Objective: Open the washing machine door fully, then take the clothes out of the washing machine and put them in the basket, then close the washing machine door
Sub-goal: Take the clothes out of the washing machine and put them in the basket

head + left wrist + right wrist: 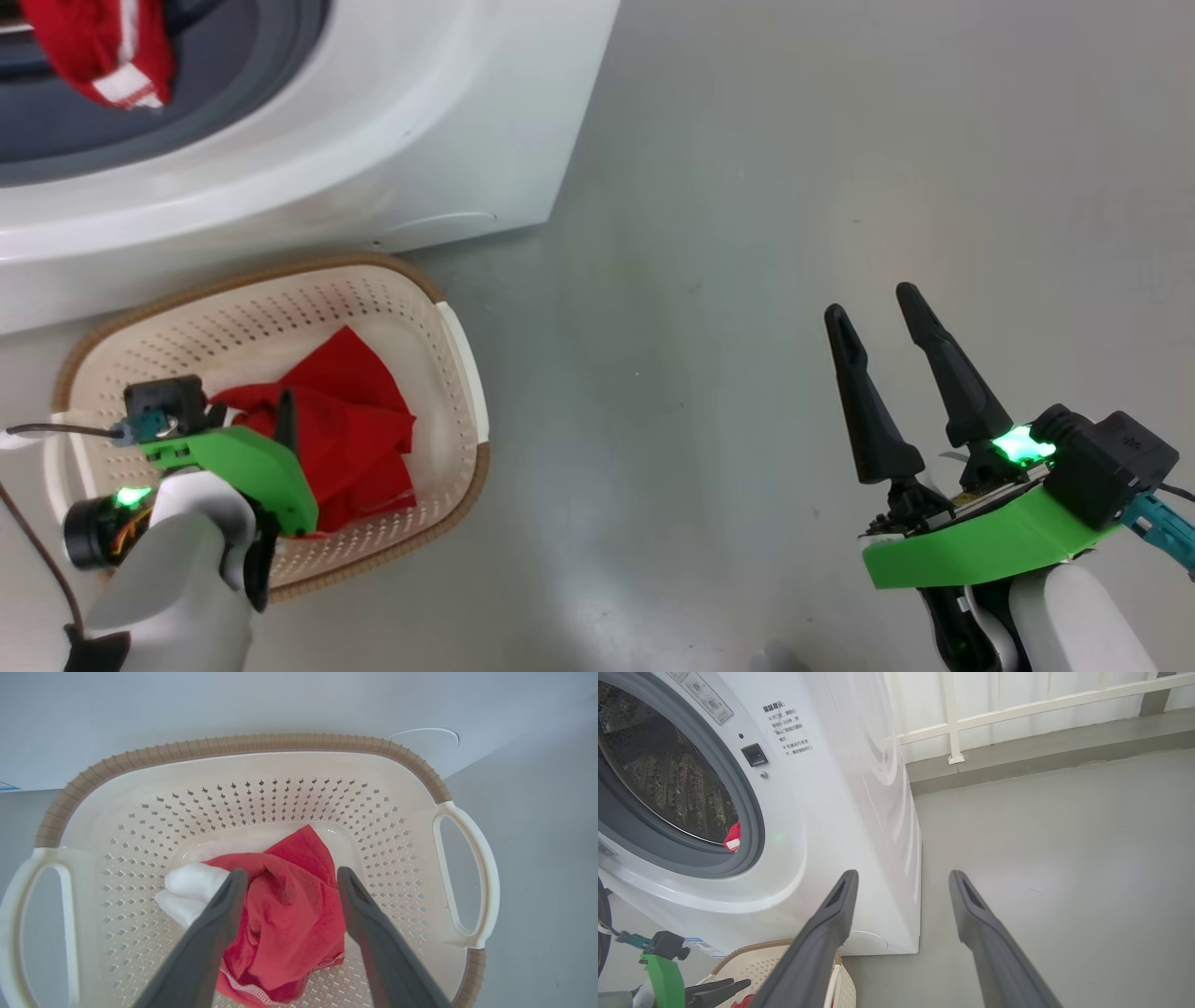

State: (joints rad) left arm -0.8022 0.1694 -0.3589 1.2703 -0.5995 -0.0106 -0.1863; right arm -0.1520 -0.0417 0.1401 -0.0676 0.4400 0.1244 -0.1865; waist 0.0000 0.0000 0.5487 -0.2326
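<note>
Left wrist view: the left gripper [290, 873] points down into the basket [252, 742] with its fingers spread wide and nothing pinched. A crumpled red garment [289, 924] with a white part [191, 889] lies on the basket bottom, under and between the tips. Can't tell if the fingers touch it. This view also gives the basket's two side handles [472, 872]. In the head view the same pile reads as red folds, partly behind the green wrist bracket [243, 467].

Head view, lower left: the basket sits on the grey floor [747, 233], just in front of the washing machine [373, 121]. Lower right: the right gripper [873, 301] is over bare floor, well apart from the basket, fingers parted and holding nothing. Upper left: a second red garment [103, 47] with white trim hangs at the machine's open mouth, over the grey gasket [233, 65].

Right wrist view adds the steel drum [668, 779] at the left and a bit of that second red garment at the gasket's lower edge. It also has printed labels [787, 730] on the white front, and a white railing [1017, 704] far off at the upper right.
</note>
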